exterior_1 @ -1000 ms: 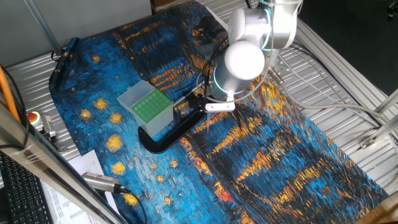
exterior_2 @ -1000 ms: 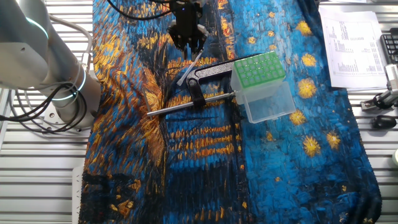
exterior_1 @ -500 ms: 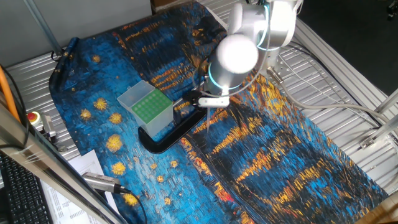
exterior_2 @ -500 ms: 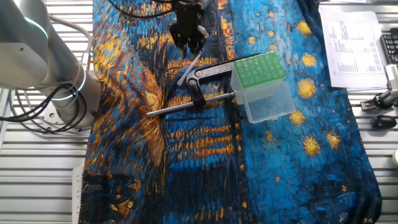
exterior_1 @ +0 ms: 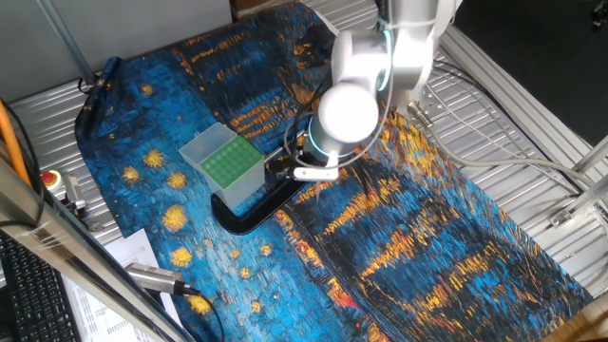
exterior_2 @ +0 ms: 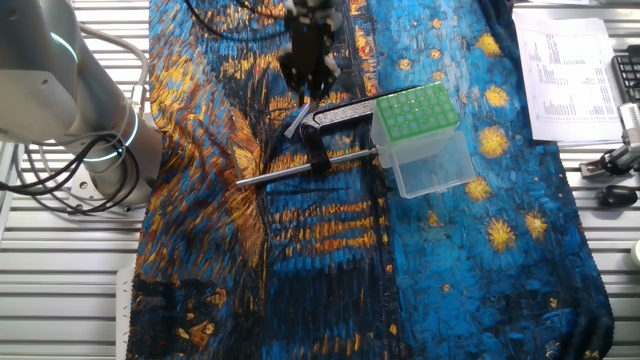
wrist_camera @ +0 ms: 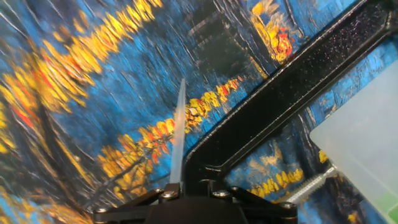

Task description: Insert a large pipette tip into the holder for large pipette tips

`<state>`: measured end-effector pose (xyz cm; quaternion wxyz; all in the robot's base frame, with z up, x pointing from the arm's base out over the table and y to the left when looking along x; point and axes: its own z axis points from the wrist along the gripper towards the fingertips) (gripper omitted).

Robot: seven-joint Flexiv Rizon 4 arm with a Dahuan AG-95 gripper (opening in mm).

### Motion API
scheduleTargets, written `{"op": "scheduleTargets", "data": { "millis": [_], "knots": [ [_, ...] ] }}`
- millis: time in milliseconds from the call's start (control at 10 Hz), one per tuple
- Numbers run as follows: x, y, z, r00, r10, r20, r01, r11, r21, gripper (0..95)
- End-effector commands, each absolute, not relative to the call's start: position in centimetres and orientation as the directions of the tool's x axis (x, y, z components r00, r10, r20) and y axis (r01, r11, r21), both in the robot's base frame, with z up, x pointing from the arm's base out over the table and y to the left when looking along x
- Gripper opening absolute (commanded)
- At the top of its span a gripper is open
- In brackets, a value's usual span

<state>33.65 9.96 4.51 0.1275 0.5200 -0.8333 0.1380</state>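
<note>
In the other fixed view my gripper hangs just above the black clamp, shut on the large pipette tip, which slants down to the left from the fingers. The hand view shows the pale tip sticking out from between the shut fingers over the cloth, beside the clamp's black arm. The holder for large pipette tips, a translucent box with a green grid top, stands to the right of the gripper against the clamp. It shows again as the holder, and its whitish wall fills the right edge.
A blue and yellow patterned cloth covers the table. The clamp's metal rod lies across it. The arm's base and cables sit at the left. Papers lie at the right edge, and a keyboard near them.
The gripper has moved with the pipette tip toward the clamp and the holder, and sits a little lower. The tip stays in the fingers. The holder and clamp have not moved.
</note>
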Motion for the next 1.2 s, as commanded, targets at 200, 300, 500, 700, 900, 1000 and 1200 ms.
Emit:
{"op": "scheduleTargets", "data": {
  "millis": [200, 300, 500, 700, 900, 1000, 1200],
  "knots": [
    [33.9, 8.6, 4.1, -0.408, -0.838, 0.362, -0.910, 0.402, -0.096, 19.0],
    [33.9, 8.6, 4.0, -0.420, -0.827, 0.374, -0.905, 0.413, -0.102, 19.0],
    [33.9, 8.6, 3.8, -0.419, -0.830, 0.367, -0.905, 0.415, -0.095, 19.0],
    [33.9, 8.7, 3.9, -0.421, -0.831, 0.363, -0.904, 0.417, -0.094, 19.0],
    [33.8, 9.0, 4.0, -0.422, -0.834, 0.356, -0.903, 0.420, -0.088, 19.0],
    [33.8, 9.1, 4.0, -0.422, -0.834, 0.355, -0.903, 0.421, -0.086, 19.0],
    [33.5, 10.0, 3.7, -0.425, -0.837, 0.344, -0.902, 0.424, -0.081, 19.0]
  ]
}}
